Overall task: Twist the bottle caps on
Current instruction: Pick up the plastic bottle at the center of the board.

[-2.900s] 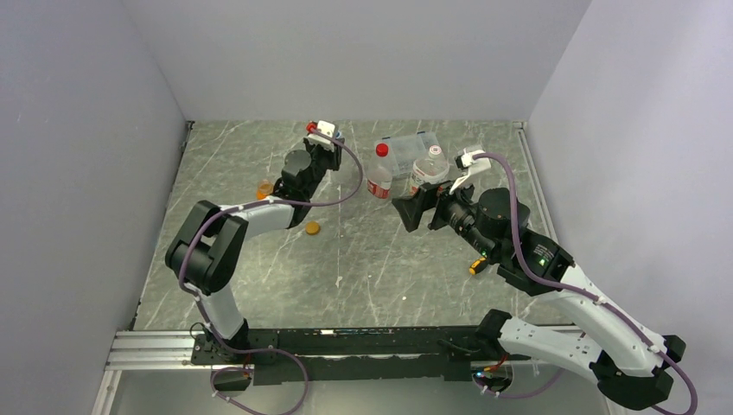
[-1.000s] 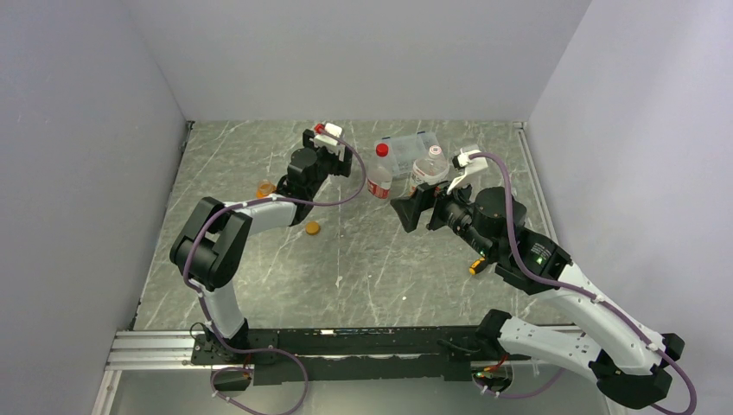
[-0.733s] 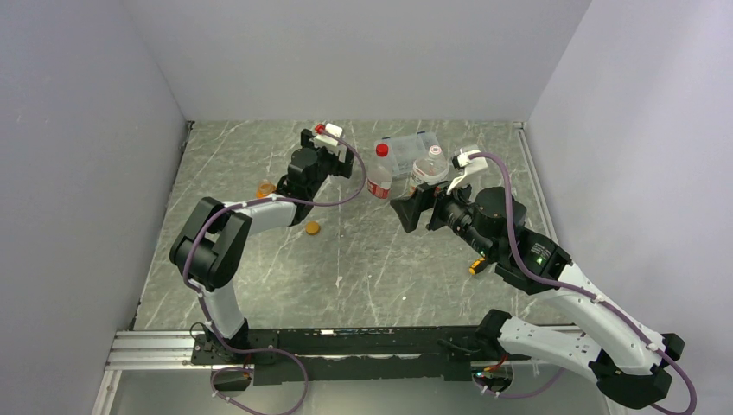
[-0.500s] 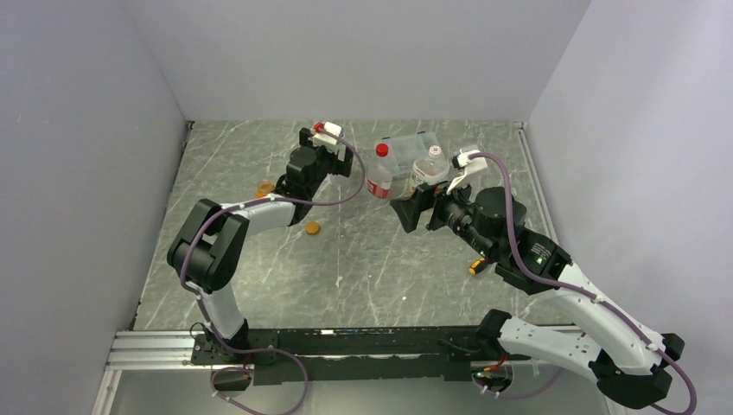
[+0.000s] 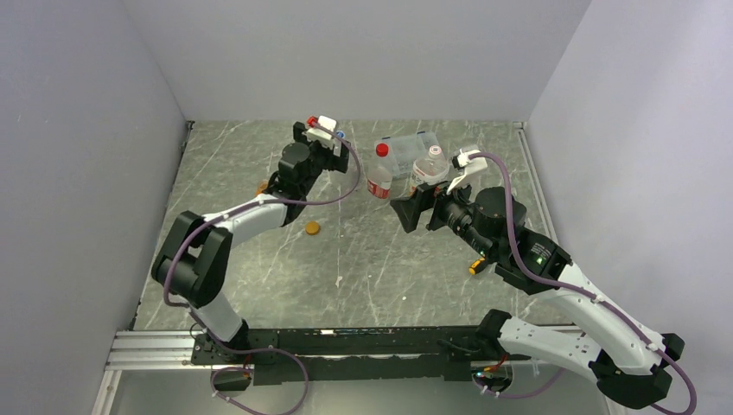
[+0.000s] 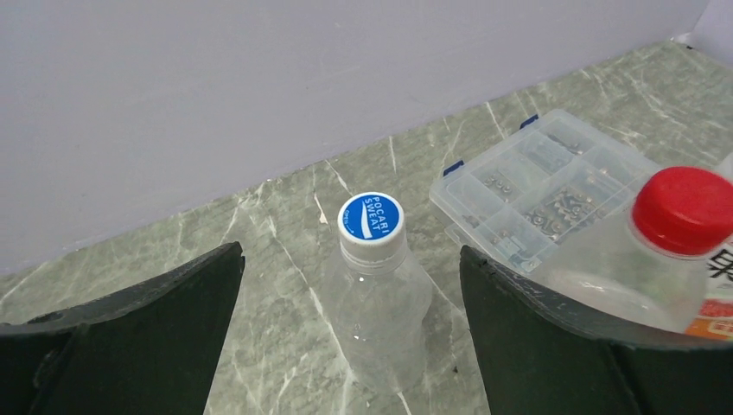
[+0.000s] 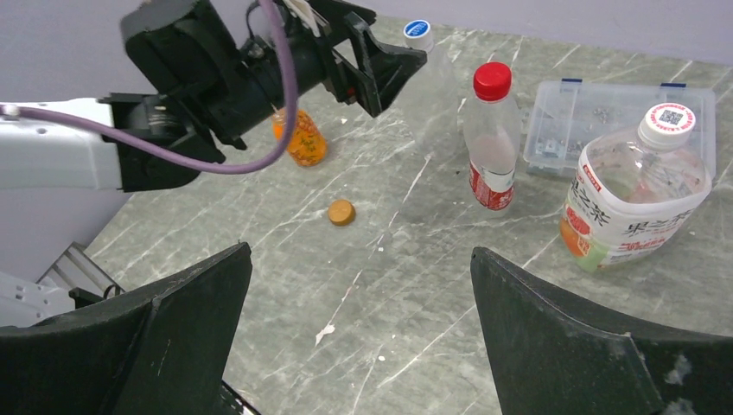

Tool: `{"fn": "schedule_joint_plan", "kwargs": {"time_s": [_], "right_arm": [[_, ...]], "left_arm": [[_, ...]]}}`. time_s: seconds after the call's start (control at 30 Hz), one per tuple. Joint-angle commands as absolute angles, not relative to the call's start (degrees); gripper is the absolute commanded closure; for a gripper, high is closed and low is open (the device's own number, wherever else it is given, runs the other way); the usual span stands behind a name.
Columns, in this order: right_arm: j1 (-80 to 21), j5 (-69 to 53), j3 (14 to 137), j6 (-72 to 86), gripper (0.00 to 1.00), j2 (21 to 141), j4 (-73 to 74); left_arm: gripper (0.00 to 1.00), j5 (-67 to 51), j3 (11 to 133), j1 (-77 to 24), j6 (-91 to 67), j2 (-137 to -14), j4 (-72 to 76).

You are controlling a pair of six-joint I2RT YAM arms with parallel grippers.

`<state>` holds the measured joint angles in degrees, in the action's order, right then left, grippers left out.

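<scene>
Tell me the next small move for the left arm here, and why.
Probably draw the left pincer back from the blue-capped bottle: it stands open, clear of the upright bottle, whose cap is on. The red-capped bottle and white-labelled bottle also wear caps, while an orange cap lies loose near the squat orange bottle, likely next.

Veined grey marble tabletop (image 5: 389, 277), plain pale walls (image 5: 363, 52)

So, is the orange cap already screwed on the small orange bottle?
No, the orange cap lies loose on the table, apart from the small orange bottle.
</scene>
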<state>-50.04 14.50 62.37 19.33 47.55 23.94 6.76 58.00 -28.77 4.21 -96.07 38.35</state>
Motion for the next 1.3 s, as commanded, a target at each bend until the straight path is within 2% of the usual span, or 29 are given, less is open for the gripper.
{"fn": "schedule_joint_plan", "kwargs": {"time_s": [0.0, 0.17, 0.3, 0.4, 0.5, 0.67, 0.77, 1.27], "right_arm": [[-50.0, 15.7, 62.4, 20.2, 0.00, 47.2, 22.9], [-50.0, 16.0, 61.8, 20.5, 0.00, 48.3, 23.2], [-50.0, 15.5, 61.4, 20.8, 0.00, 49.6, 23.3], [-50.0, 14.3, 60.8, 21.0, 0.00, 50.7, 22.8], [-50.0, 12.4, 59.9, 21.2, 0.00, 51.8, 21.6], [-50.0, 10.9, 60.5, 20.5, 0.00, 54.3, 21.7], [-50.0, 10.4, 61.0, 20.1, 0.00, 55.0, 21.7], [-49.9, 9.4, 59.8, 20.0, 0.00, 55.0, 20.2]], "left_arm": [[0.01, 6.3, 57.8, -28.6, 1.9, -88.0, 33.8], [0.01, 10.1, 56.8, -28.7, -3.9, -77.0, 18.9], [0.01, 20.6, 59.1, -28.6, -10.2, -68.9, -0.3], [0.07, 29.1, 63.7, -28.3, -16.9, -66.9, -19.4], [0.12, 31.5, 64.4, -26.8, -21.7, -66.5, -28.7], [0.24, 27.6, 65.2, -20.1, -25.7, -70.9, -34.4], [0.29, 24.4, 64.9, -17.8, -26.1, -74.7, -32.6], [0.40, 17.4, 63.7, -11.9, -23.0, -82.7, -24.0]]}}
